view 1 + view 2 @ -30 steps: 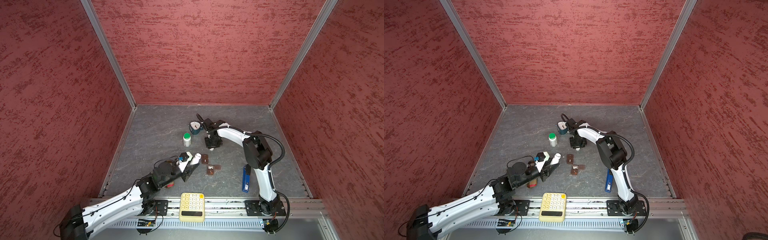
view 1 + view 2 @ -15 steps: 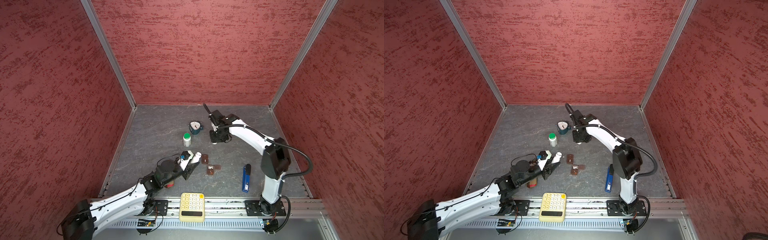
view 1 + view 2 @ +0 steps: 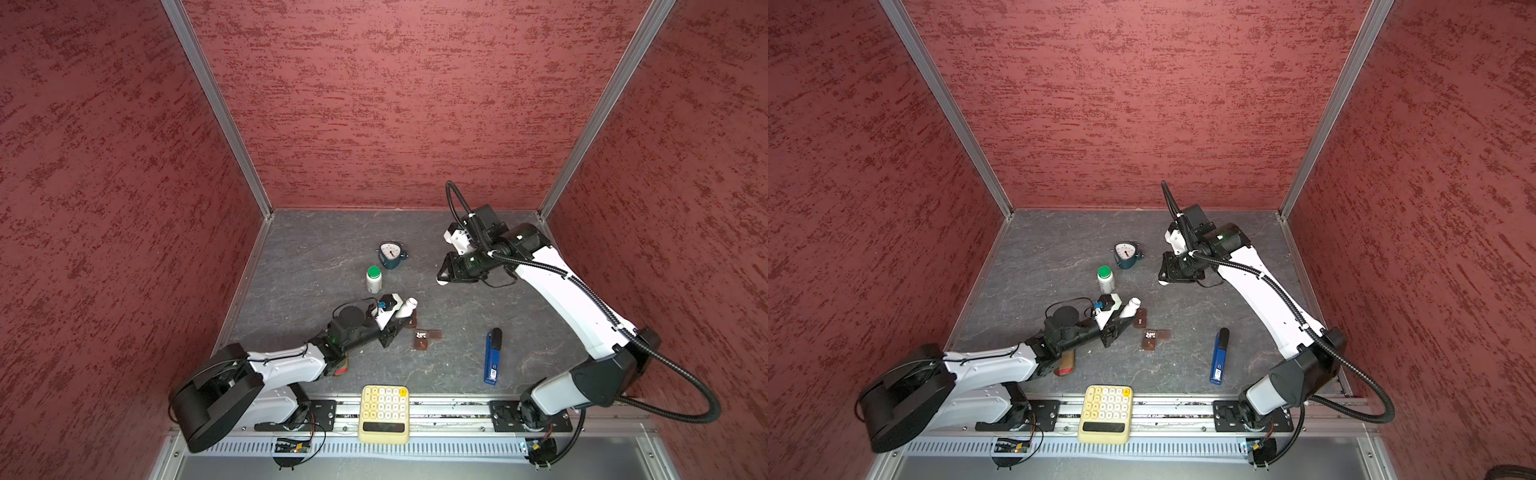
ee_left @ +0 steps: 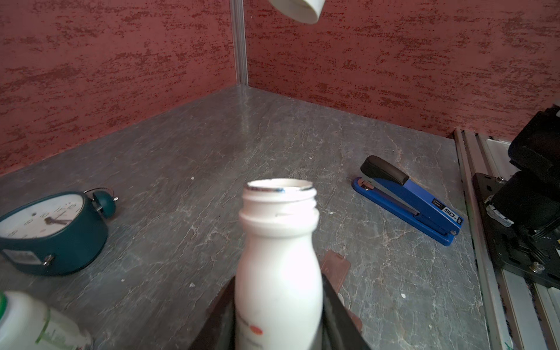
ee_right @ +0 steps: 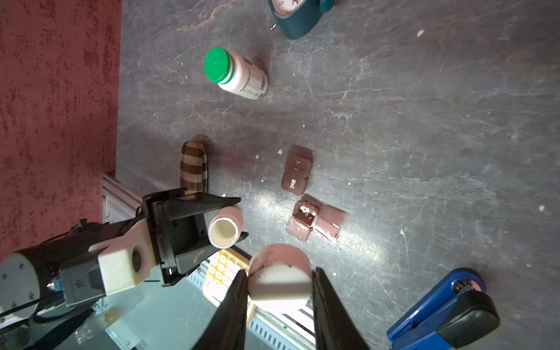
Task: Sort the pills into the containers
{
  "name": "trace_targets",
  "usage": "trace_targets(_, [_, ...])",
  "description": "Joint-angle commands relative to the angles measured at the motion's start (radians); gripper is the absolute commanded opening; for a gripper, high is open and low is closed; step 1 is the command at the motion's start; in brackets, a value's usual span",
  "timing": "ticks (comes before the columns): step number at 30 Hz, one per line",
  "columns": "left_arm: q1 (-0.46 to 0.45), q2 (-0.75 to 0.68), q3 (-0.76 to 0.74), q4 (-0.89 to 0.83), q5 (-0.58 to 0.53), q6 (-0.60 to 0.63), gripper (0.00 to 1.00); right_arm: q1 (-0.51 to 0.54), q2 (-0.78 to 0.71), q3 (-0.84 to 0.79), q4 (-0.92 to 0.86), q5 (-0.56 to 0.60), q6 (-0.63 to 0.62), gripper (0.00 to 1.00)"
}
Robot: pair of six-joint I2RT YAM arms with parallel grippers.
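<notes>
Three red walls [image 3: 395,104] with a rough, streaked texture fill the upper part and both sides of both top views. Silver metal posts [image 3: 217,108] run down the two back corners. The worktop [image 3: 316,257] is dark grey, veined like stone, with a pale sheen. A metal rail [image 3: 449,412] crosses the lower edge.

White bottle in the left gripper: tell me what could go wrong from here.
1. The white bottle sits uncapped and tilted in the left gripper; the containers have small cells, so pouring may overshoot them.
2. The containers lie loose and unheld; a nudge from the bottle could spill the pills in the open cell.
3. The right gripper holds the cap in the air; a slip would likely send it rolling away.
</notes>
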Motion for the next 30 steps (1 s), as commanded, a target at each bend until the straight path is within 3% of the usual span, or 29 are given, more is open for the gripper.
trace_targets(1, [0.004, 0.069, 0.044, 0.157, 0.048, 0.039, 0.00, 0.000, -0.021, -0.023, -0.032, -0.063, -0.019, 0.33])
trace_targets(12, [-0.001, 0.276, 0.164, 0.294, 0.099, 0.049, 0.00, -0.002, -0.013, -0.041, -0.046, -0.049, -0.024, 0.33])
trace_targets(30, [-0.026, 0.329, 0.234, 0.284, 0.139, 0.066, 0.00, -0.007, 0.009, -0.047, -0.053, -0.049, -0.036, 0.33])
